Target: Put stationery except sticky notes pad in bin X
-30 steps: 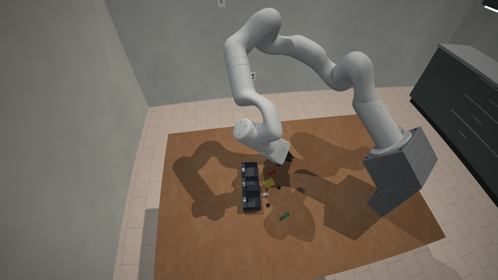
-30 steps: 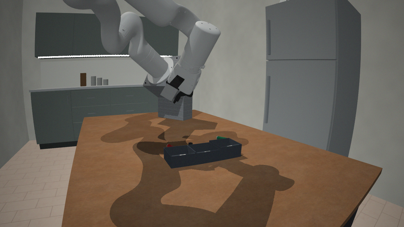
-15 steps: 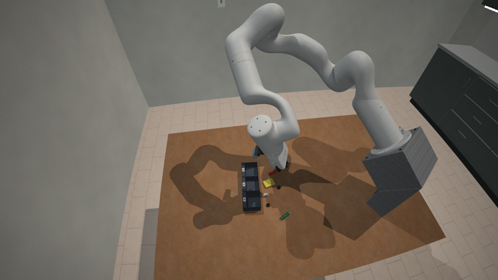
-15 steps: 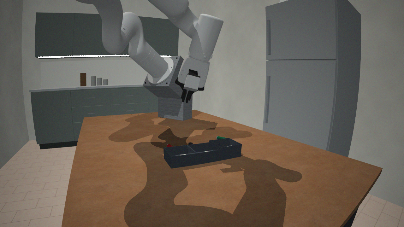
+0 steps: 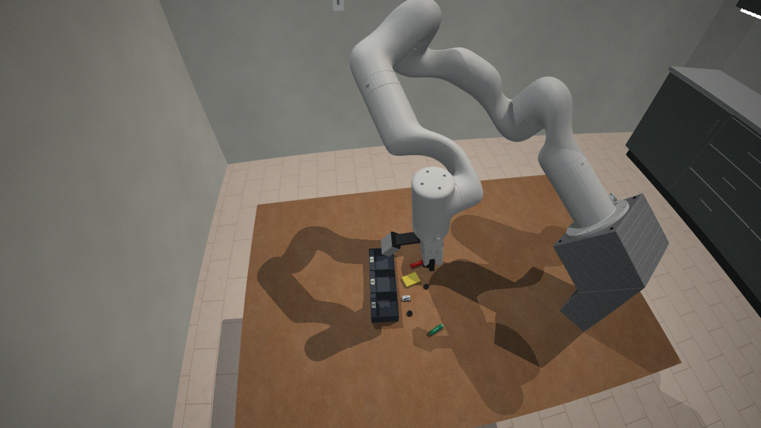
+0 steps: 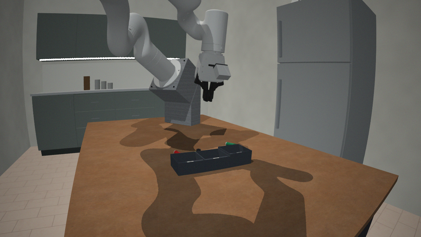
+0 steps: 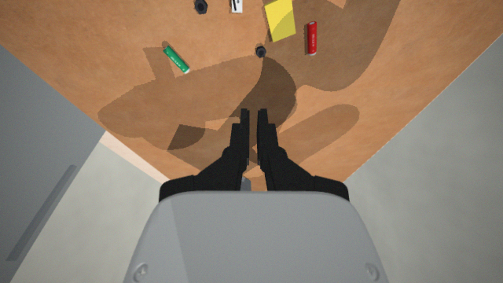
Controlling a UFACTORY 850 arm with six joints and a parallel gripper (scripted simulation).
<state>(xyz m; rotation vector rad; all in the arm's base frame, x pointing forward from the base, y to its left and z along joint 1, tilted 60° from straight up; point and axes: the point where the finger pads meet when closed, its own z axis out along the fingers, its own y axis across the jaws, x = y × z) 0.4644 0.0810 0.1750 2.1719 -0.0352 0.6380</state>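
wrist view: red battery [image 7: 311, 38] lengthwise upright

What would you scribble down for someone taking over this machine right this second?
Claw: shut, holding nothing, high above the table.
Things: sticky pad, small white item, red cylinder, green cylinder and two black nuts lie on the table beside the row of bins.
Done: nothing shows in the bins.
Left: the small white item looks like the stationery to bin, though too small to be sure; bin marks unreadable here. Leave the rest.
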